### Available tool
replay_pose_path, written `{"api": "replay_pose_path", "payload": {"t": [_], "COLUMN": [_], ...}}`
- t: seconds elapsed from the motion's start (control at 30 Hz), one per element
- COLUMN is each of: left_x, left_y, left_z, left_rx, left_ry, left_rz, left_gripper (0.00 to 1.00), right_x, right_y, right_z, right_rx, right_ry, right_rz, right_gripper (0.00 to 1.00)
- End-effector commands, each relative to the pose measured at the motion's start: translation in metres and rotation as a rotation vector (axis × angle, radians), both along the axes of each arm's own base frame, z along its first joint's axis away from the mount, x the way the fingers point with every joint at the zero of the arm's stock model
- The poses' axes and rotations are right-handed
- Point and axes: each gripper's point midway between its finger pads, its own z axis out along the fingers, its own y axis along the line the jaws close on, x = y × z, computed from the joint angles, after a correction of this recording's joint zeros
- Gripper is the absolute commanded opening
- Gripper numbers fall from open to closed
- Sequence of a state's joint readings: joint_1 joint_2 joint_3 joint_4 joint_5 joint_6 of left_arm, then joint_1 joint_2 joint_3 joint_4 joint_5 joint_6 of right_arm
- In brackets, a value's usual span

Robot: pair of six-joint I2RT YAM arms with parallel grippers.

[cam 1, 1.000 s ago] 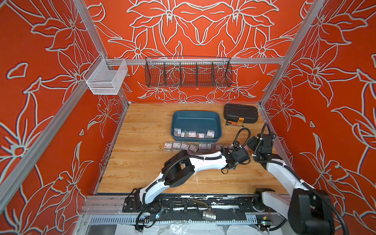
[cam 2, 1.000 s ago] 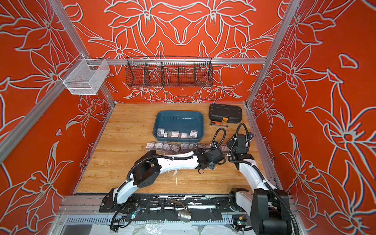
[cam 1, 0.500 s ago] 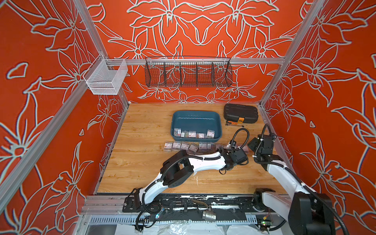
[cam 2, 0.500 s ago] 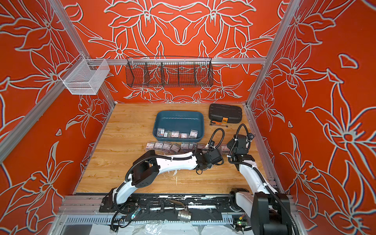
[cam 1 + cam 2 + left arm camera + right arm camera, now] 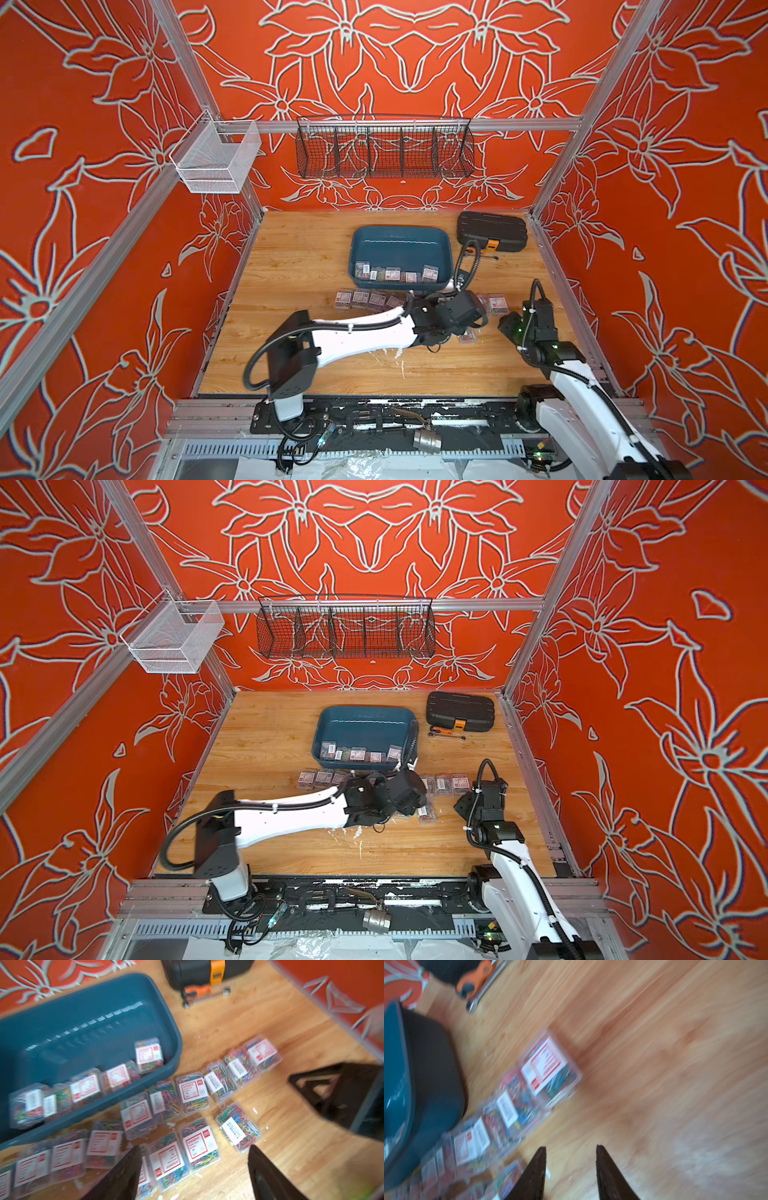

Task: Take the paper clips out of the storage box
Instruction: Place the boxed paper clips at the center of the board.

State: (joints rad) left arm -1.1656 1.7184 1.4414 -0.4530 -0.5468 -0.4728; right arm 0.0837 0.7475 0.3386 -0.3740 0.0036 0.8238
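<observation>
paper clips [image 5: 194, 1093] crowd the storage box's [image 5: 87, 1001] front rim; left gripper [image 5: 194, 1147] above.

Far half of storage box [image 5: 401, 243] is bare and open from above. Paper clips [image 5: 392, 274] line its near wall, and more sit on the table [image 5: 291, 266] just outside it (tight gap). Left arm [image 5: 361, 334] lies across mid-table over that row. Black case [image 5: 492, 230] and orange-handled tool [image 5: 446, 731] fill the far right corner. Left side of the table is open wood.
</observation>
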Motion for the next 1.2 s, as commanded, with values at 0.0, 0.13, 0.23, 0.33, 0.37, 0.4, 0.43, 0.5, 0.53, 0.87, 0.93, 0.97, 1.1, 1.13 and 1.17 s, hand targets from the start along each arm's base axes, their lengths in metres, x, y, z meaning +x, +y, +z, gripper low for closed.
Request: {"api": "replay_pose_path", "payload": {"t": [0.0,0.13,0.23,0.33,0.37,0.4,0.43,0.5,0.53,0.87,0.93,0.97,1.1,1.13,1.17], "left_x": [-0.003,-0.009,-0.010,-0.012,-0.012,-0.012,-0.012,-0.013,-0.013,-0.022,-0.026,-0.027,-0.030,-0.031,-0.032], "left_y": [0.042,0.089,0.126,0.157,0.166,0.174,0.180,0.195,0.202,0.262,0.269,0.273,0.281,0.283,0.285], "left_z": [0.007,0.009,0.006,-0.001,-0.003,-0.003,-0.005,-0.008,-0.010,-0.016,-0.016,-0.016,-0.020,-0.021,-0.022], "left_rx": [0.001,-0.006,-0.022,-0.044,-0.049,-0.055,-0.057,-0.057,-0.054,-0.105,-0.129,-0.141,-0.186,-0.187,-0.187], "left_ry": [-0.046,-0.065,-0.058,-0.040,-0.037,-0.037,-0.036,-0.035,-0.035,-0.049,-0.062,-0.070,-0.100,-0.103,-0.103], "left_rz": [0.093,0.160,0.231,0.285,0.303,0.318,0.330,0.360,0.373,0.496,0.503,0.510,0.514,0.518,0.523], "left_gripper": [0.79,0.79,0.80,0.80,0.81,0.81,0.81,0.82,0.82,0.84,0.85,0.86,0.88,0.89,0.89], "right_x": [-0.008,-0.004,-0.002,-0.003,-0.003,-0.004,-0.003,-0.003,-0.003,-0.002,-0.003,-0.003,-0.004,-0.004,-0.004], "right_y": [0.015,0.034,0.041,0.050,0.053,0.055,0.057,0.060,0.062,0.083,0.085,0.086,0.088,0.089,0.089], "right_z": [-0.013,-0.031,-0.039,-0.041,-0.041,-0.042,-0.042,-0.044,-0.044,-0.048,-0.048,-0.047,-0.041,-0.039,-0.037], "right_rx": [0.027,0.065,0.068,0.088,0.091,0.095,0.099,0.109,0.117,0.173,0.188,0.196,0.208,0.202,0.192], "right_ry": [0.060,0.106,0.126,0.113,0.108,0.109,0.106,0.103,0.104,0.097,0.080,0.070,0.032,0.026,0.024], "right_rz": [0.021,0.082,0.103,0.125,0.134,0.140,0.145,0.156,0.161,0.183,0.167,0.154,0.133,0.136,0.135], "right_gripper": [0.42,0.36,0.30,0.30,0.30,0.30,0.30,0.30,0.30,0.29,0.29,0.29,0.29,0.30,0.30]}}
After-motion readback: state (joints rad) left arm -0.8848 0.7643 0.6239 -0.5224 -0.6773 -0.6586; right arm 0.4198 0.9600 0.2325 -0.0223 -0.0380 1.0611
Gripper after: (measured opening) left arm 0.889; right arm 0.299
